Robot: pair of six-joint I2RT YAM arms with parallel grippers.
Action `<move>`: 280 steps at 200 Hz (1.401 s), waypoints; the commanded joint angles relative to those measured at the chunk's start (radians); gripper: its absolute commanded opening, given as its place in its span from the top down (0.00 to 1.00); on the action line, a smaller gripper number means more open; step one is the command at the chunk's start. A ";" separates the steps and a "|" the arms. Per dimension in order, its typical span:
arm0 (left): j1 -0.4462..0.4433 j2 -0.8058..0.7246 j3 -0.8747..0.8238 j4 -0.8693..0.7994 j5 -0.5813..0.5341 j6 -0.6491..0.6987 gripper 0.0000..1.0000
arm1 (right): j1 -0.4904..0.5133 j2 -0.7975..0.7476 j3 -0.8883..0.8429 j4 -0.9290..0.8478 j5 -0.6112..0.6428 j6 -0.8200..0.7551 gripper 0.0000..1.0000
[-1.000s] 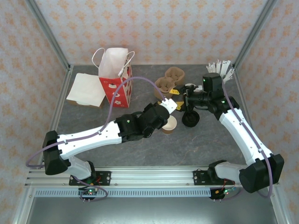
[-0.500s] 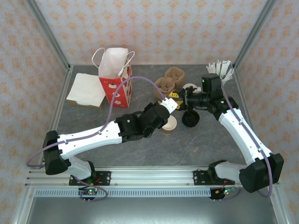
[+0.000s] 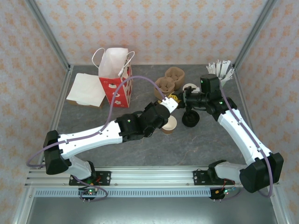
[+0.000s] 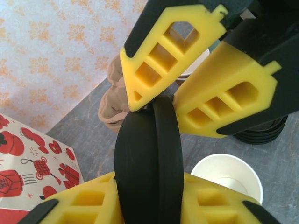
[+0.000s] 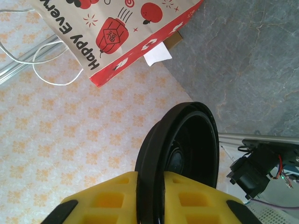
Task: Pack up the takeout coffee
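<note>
Clamping the black lid point(image 4: 148, 158) edge-on, left gripper point(image 4: 149, 189) and right gripper point(image 5: 152, 184) jaws both hold it; open kraft cup point(image 4: 229, 179) stands on bench point(image 4: 84, 135) at 4 o'clock.

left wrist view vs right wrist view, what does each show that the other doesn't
Left wrist: an open paper cup, a stack of black lids, the brown cup carrier, and the right arm's fingers on the black lid. Right wrist: a metal rail with electronics. Both: the black lid gripped in yellow fingers, the red bag, the patterned wall.
</note>
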 commanded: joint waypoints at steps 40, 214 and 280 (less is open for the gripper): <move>-0.001 -0.104 -0.004 0.022 0.111 -0.067 0.26 | -0.037 -0.005 -0.029 0.115 0.044 -0.172 0.84; 0.545 -0.309 -0.334 0.846 1.019 -1.204 0.09 | -0.169 -0.109 0.023 0.867 -0.208 -0.305 0.85; 0.550 -0.234 -0.292 1.051 1.069 -1.321 0.23 | -0.089 -0.074 0.094 0.951 -0.169 -0.218 0.85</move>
